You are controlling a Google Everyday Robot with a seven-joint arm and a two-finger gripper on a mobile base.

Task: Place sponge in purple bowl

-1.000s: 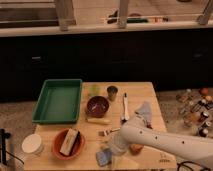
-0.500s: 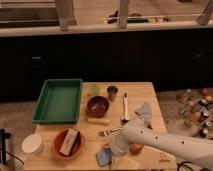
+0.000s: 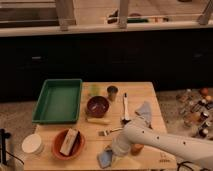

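Observation:
The purple bowl (image 3: 97, 105) stands upright in the middle of the wooden table (image 3: 145, 92). A flat blue sponge (image 3: 105, 158) lies at the table's front edge, well in front of the bowl. My gripper (image 3: 114, 150) is at the end of the white arm (image 3: 165, 145), which reaches in from the right. The gripper is low over the sponge's right end and touches or nearly touches it. The sponge rests on the table.
A green tray (image 3: 57, 100) sits at the left. An orange bowl (image 3: 56, 150) holding a pale block, a white round container (image 3: 32, 144), a metal cup (image 3: 112, 92), a brush (image 3: 126, 107), a fork (image 3: 106, 133), a wooden stick (image 3: 98, 120) and a blue cloth (image 3: 144, 111) lie around.

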